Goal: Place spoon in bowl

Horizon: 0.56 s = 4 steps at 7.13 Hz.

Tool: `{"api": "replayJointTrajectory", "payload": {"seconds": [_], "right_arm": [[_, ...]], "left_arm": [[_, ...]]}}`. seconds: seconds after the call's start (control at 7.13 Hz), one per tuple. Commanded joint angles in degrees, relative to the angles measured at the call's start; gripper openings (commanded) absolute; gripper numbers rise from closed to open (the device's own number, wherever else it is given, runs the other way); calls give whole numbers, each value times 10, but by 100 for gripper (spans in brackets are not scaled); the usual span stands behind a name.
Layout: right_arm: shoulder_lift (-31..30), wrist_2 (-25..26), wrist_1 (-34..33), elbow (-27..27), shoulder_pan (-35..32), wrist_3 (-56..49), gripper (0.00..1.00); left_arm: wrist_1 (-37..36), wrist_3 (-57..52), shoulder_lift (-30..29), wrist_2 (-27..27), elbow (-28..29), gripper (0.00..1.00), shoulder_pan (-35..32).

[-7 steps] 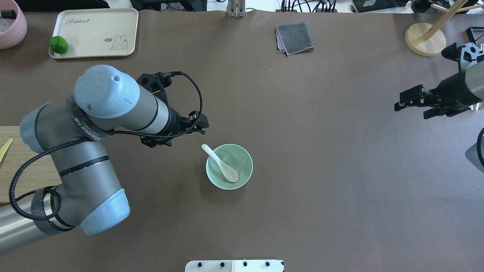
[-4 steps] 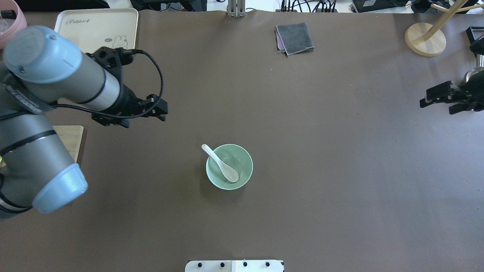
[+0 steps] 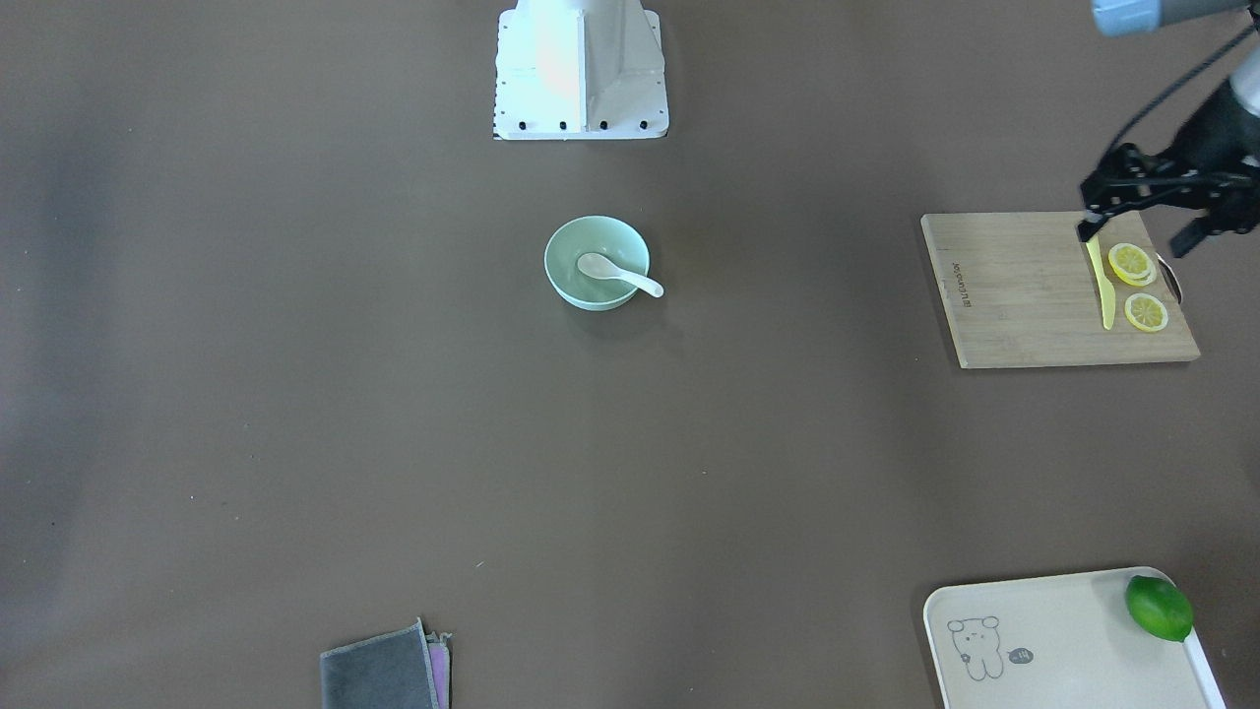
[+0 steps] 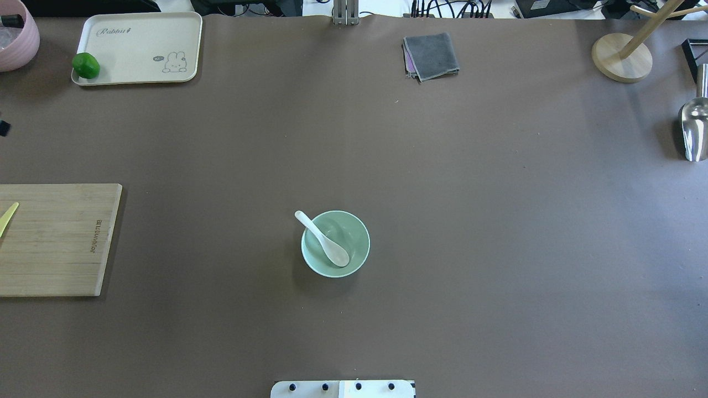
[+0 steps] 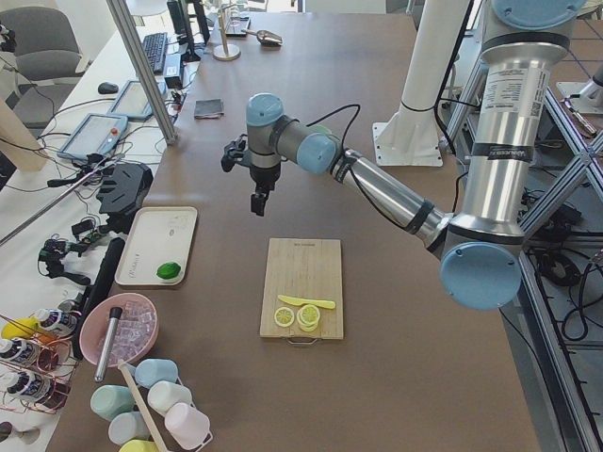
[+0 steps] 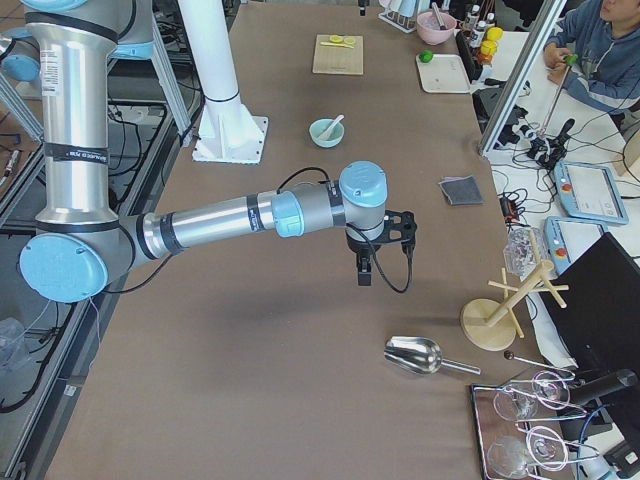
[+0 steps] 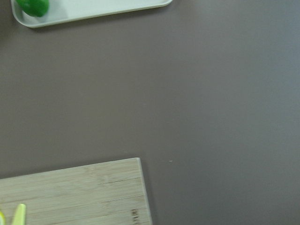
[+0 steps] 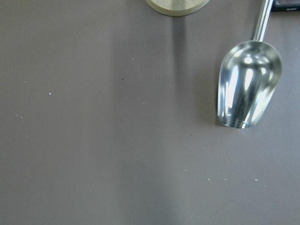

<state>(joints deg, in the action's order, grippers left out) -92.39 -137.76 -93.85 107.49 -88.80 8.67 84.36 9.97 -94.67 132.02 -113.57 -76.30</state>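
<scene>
The white spoon (image 4: 323, 239) lies in the mint-green bowl (image 4: 354, 232) at the table's middle, scoop inside and handle over the rim. Both also show in the front view, spoon (image 3: 615, 273) and bowl (image 3: 591, 295). My left gripper (image 3: 1137, 234) hangs open and empty above the cutting board's far edge, far from the bowl; it also shows in the left side view (image 5: 257, 201). My right gripper (image 6: 364, 270) shows only in the right side view, above bare table near the metal scoop; it is open.
A wooden cutting board (image 4: 55, 237) holds a yellow knife (image 3: 1101, 286) and lemon slices (image 3: 1130, 261). A cream tray (image 4: 138, 47) carries a lime (image 4: 86, 65). A grey cloth (image 4: 431, 55), a wooden stand base (image 4: 621, 57) and a metal scoop (image 4: 694, 130) lie at the edges.
Both arms have drawn back out of the overhead view, the left one leftward, the right one rightward. The spoon and bowl have not moved.
</scene>
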Motion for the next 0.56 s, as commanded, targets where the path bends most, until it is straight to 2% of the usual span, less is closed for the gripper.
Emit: {"api": "replayJointTrajectory", "payload": {"seconds": [0.0, 0.28, 0.42], "right_arm": [[7, 7, -81, 0, -57, -114, 100], [1, 27, -83, -5, -73, -155, 100], [-1, 28, -83, -24, -87, -187, 100]], "left_arm": [[-1, -206, 3, 10, 96, 98, -116], [-1, -289, 4, 10, 135, 98, -159], [0, -330, 4, 10, 155, 98, -178]]}}
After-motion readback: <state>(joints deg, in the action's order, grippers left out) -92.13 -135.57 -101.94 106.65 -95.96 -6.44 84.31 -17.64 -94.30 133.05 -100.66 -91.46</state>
